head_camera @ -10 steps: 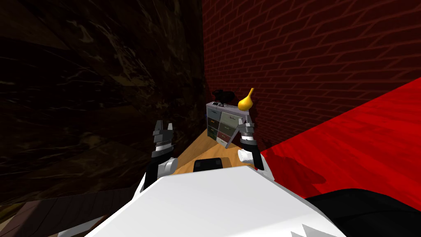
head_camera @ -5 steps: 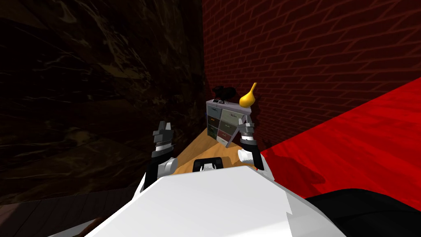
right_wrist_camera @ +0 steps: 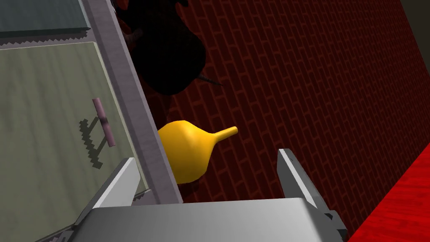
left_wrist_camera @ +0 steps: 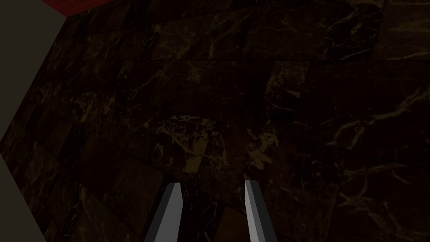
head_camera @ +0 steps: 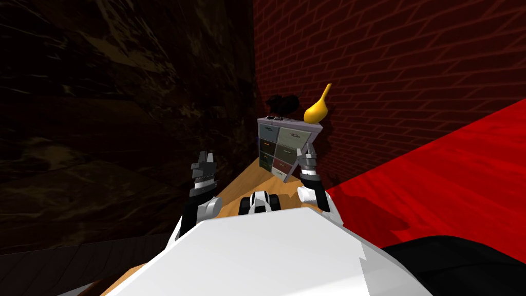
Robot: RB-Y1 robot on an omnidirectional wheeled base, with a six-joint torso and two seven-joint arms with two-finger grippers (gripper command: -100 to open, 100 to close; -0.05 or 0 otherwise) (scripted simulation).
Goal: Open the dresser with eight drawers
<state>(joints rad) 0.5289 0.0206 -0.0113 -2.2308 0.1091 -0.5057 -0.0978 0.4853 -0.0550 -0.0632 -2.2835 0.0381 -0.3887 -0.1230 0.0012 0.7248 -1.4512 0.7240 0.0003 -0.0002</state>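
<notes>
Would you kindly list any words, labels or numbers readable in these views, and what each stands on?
None: no readable text in any view.
Drawer fronts of the dresser carry small marks in the head view, too small to read.
The pale drawer front by the right gripper shows a handle only.

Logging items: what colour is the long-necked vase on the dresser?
The vase is yellow; right wrist view shows it best.

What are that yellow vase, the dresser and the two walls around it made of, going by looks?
Yellow vase: smooth and glossy with soft highlights; glazed ceramic or plastic, hard to say.
Dresser: matt grey frame and dull, painted-looking drawer fronts; the material is unclear.
Brick wall: dark red brick in staggered courses.
Dark wall: near-black veined stone, like marble tiles.
</notes>
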